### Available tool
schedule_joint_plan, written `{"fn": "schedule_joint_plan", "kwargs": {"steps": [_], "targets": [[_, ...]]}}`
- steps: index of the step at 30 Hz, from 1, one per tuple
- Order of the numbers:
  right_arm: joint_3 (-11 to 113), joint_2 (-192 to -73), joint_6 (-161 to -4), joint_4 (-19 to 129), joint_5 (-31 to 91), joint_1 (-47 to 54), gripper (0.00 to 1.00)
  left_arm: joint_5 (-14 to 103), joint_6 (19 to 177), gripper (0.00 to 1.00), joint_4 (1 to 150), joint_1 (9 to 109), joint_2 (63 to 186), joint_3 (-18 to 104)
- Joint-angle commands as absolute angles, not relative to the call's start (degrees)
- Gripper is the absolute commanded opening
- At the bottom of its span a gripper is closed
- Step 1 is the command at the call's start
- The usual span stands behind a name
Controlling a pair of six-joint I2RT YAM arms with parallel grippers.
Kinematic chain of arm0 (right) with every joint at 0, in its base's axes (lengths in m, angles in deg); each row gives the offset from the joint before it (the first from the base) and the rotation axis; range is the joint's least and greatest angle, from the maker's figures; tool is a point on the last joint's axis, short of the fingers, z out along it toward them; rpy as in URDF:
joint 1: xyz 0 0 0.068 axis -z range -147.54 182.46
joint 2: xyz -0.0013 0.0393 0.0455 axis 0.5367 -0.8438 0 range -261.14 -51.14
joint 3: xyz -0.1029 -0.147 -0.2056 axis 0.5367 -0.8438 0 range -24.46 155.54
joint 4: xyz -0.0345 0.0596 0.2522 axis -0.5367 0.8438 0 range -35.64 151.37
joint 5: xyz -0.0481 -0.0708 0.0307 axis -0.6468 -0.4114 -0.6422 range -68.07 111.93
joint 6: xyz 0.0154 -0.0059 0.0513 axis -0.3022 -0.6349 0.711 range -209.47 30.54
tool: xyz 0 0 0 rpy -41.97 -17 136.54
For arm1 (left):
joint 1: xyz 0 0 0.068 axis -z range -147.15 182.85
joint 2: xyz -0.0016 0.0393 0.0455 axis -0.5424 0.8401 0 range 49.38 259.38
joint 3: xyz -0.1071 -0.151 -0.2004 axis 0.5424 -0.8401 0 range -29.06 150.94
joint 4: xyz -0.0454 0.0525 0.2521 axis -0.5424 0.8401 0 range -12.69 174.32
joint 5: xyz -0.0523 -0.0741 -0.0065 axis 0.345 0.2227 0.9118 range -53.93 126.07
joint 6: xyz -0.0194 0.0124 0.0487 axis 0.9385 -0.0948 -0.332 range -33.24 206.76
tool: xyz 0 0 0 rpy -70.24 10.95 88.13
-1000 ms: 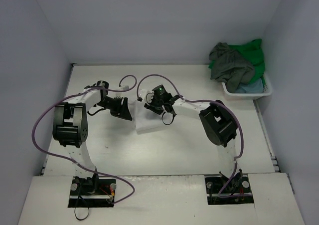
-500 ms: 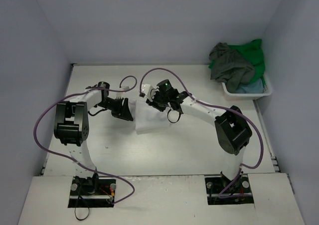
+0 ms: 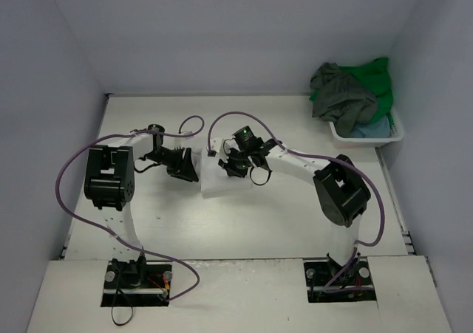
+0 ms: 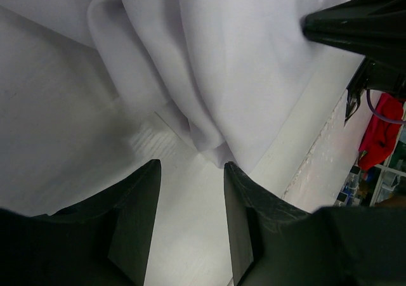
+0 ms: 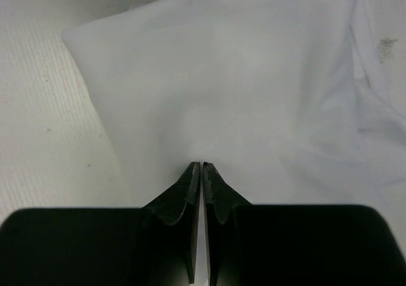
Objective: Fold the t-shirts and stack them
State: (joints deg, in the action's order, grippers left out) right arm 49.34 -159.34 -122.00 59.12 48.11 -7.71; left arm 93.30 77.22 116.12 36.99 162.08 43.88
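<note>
A white t-shirt (image 3: 220, 183) lies partly folded on the table between my two grippers. My left gripper (image 3: 190, 172) is at its left edge. In the left wrist view that gripper (image 4: 192, 165) stands open, with only bare table between its fingers and a rumpled fold of the white t-shirt (image 4: 222, 64) just beyond the tips. My right gripper (image 3: 230, 168) is on top of the shirt. Seen from its wrist, the right gripper (image 5: 202, 165) is shut, its tips resting on smooth white t-shirt (image 5: 241, 77) with no fold showing between them.
A white plastic basket (image 3: 367, 139) stands at the back right, holding a dark grey-olive t-shirt (image 3: 340, 97), a bright green t-shirt (image 3: 378, 82) and a light blue t-shirt (image 3: 369, 128). Walls close in the table at the left, back and right. Purple cables loop round both arms.
My right gripper has closed its fingers over the white t-shirt and shifted slightly toward the front. The left gripper has stayed open at the shirt's left edge.
</note>
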Motion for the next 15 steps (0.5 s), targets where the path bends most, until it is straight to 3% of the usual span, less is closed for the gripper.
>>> {"fn": "schedule_joint_plan", "kwargs": {"steps": [1, 6, 10, 15], "targets": [[48.6, -162.0, -122.5, 58.9, 52.5, -8.1, 0.03, 97.0, 78.1, 0.39, 115.2, 37.3, 161.8, 45.3], [47.8, -166.0, -122.7, 58.7, 53.7, -8.7, 0.02, 98.8, 78.4, 0.42, 115.6, 37.3, 164.4, 46.4], [48.3, -166.9, -123.0, 58.8, 52.9, -9.6, 0.02, 100.0, 78.7, 0.54, 115.7, 37.3, 164.9, 46.8], [48.4, -166.1, -122.9, 58.8, 52.3, -9.9, 0.02, 100.9, 79.3, 0.59, 115.2, 37.2, 164.2, 46.8]]}}
